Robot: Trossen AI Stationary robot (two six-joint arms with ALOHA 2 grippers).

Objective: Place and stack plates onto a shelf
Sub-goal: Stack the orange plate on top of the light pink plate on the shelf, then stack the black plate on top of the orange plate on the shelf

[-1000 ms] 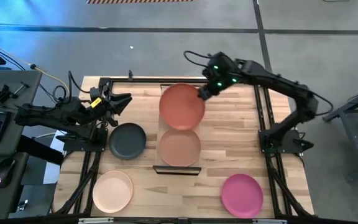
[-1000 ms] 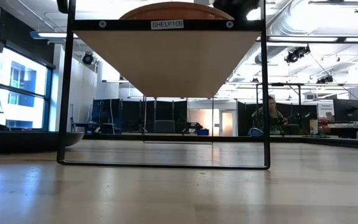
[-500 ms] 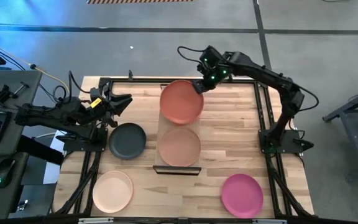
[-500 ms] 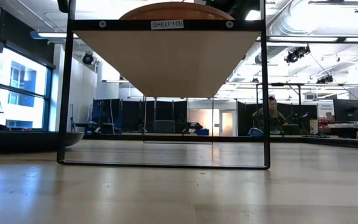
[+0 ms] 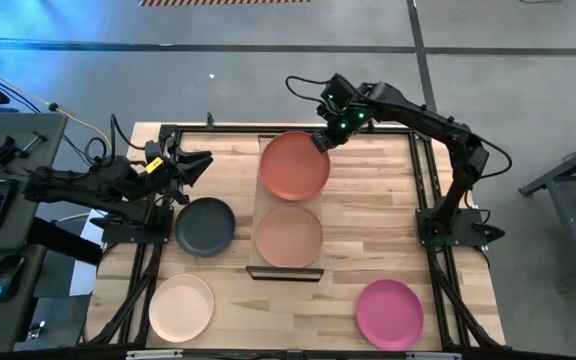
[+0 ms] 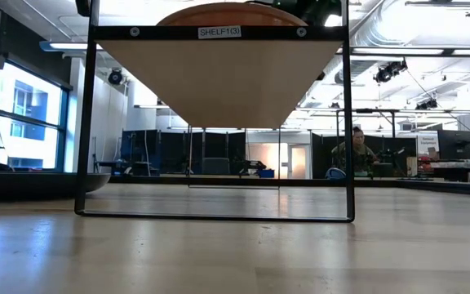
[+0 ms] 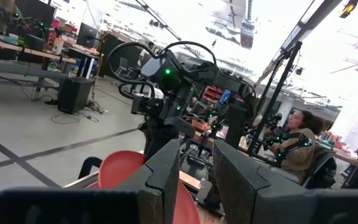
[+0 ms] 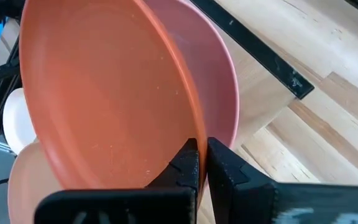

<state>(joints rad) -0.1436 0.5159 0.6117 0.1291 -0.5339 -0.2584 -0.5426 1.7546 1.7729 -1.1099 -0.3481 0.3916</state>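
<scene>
Right gripper [image 5: 320, 140] pinches coral plate [image 5: 294, 166] over shelf [image 5: 264, 264].

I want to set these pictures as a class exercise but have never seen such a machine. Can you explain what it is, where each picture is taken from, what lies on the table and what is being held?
It is a robot with two dark arms at a wooden table, each ending in a two-finger pincer. One picture looks straight down, one looks level across the tabletop, and two come from cameras on the wrists.

From above, the right pincer is shut on the rim of a coral plate, held over the far end of the shelf, a narrow raised board. The right wrist view shows a pink plate just beneath it. A peach plate lies on the shelf's near end.

On the table lie a grey plate, a cream plate and a magenta plate.

The left pincer waits at the left side, open and empty.
</scene>
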